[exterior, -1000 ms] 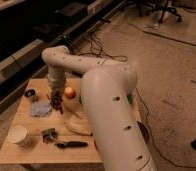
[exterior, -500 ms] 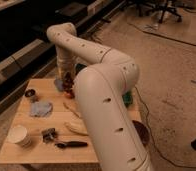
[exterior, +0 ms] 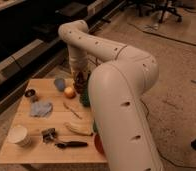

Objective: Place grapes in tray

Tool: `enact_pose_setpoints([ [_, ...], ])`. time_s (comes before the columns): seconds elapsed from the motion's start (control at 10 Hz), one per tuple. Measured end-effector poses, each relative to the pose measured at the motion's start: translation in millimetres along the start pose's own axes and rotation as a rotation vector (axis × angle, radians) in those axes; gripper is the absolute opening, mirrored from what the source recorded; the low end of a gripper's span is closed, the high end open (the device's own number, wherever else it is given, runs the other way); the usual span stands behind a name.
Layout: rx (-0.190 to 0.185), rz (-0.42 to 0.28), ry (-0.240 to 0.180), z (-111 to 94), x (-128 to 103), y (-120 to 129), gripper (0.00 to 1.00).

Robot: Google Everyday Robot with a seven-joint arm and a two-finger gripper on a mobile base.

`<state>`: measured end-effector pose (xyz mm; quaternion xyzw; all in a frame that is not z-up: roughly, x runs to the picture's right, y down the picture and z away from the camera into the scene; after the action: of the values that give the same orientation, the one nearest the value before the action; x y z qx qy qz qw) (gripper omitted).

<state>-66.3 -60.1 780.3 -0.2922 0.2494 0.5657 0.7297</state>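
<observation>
Table (exterior: pixel 36 152): light wood top, as I see it.
Near edge: white cup (exterior: pixel 19 135), metal clip (exterior: pixel 48 134), black-handled tool (exterior: pixel 71 144), banana (exterior: pixel 78 129).
Middle: blue-grey cloth (exterior: pixel 41 108).
Far side: dark can (exterior: pixel 30 93), round yellow-orange fruit (exterior: pixel 69 92).
Gripper (exterior: pixel 80 79): I read it above the far side, just beside that fruit.

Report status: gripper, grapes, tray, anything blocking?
Gripper above the table's far side, grapes at its tip. Green tray just below, mostly hidden by the arm. Orange fruit beside the tray, not blocking.
</observation>
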Motion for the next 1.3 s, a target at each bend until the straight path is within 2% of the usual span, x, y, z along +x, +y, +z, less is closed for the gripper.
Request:
enact_pose_setpoints([
  [0.4,0.029,0.087,0.02,5.0,18.8,-32.7,0.0],
  [0.9,0.09,0.217,0.05,16.0,41.5,-82.9,0.0],
  [1.1,0.114,0.266,0.056,30.9,43.3,-94.1,0.0],
  [1.3,0.113,0.267,0.056,31.5,42.7,-92.8,0.0],
])
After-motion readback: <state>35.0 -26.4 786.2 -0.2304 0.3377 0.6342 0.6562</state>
